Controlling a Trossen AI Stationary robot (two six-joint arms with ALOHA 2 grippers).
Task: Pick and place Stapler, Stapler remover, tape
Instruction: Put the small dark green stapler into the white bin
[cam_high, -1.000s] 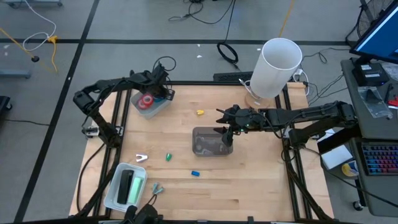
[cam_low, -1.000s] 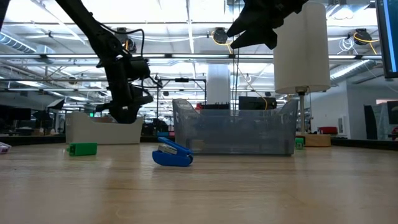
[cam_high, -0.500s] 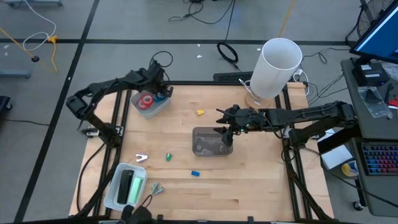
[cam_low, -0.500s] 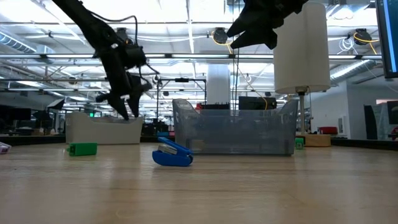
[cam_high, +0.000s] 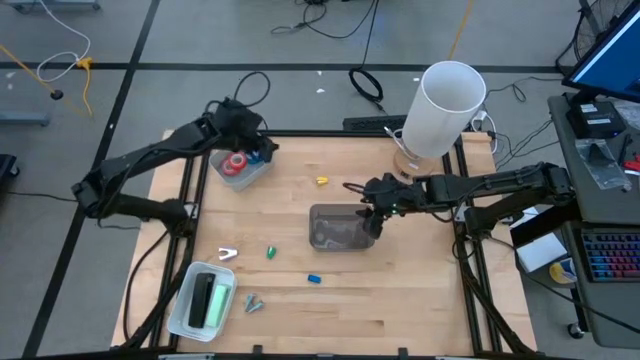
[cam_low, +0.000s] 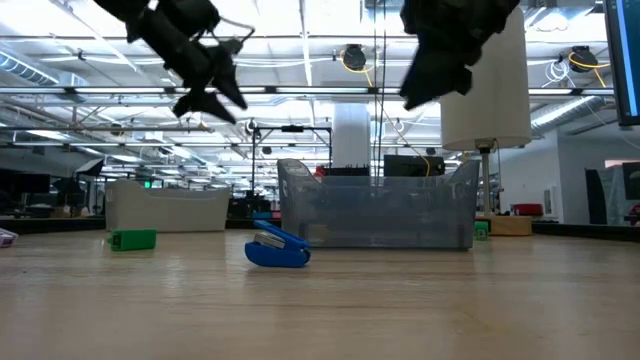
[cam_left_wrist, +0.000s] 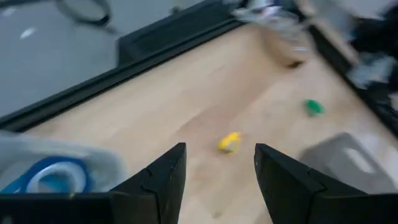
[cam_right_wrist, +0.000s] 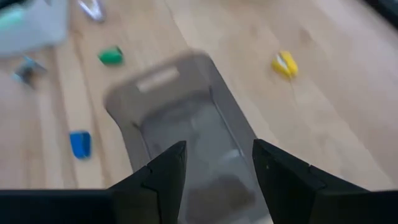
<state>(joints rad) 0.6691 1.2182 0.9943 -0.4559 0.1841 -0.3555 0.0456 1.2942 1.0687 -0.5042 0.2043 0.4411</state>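
Tape rolls (cam_high: 236, 163) sit in the tray (cam_high: 252, 174) at the desk's far-left corner. Left gripper (cam_high: 262, 152) above it, fingers apart, empty. Right gripper (cam_high: 373, 222) over the grey bin (cam_high: 338, 228), fingers apart. Tape likely light, stiff; pinch across the ring wall.

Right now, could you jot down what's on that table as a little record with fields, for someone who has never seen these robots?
left gripper: open, empty, raised over the tape tray
tape tray: far left, holds two red rolls and a blue roll
right gripper: open, empty, above the grey bin
grey bin: centre of the table
loose pieces: yellow, green, blue
near-left tray: holds a dark and green item
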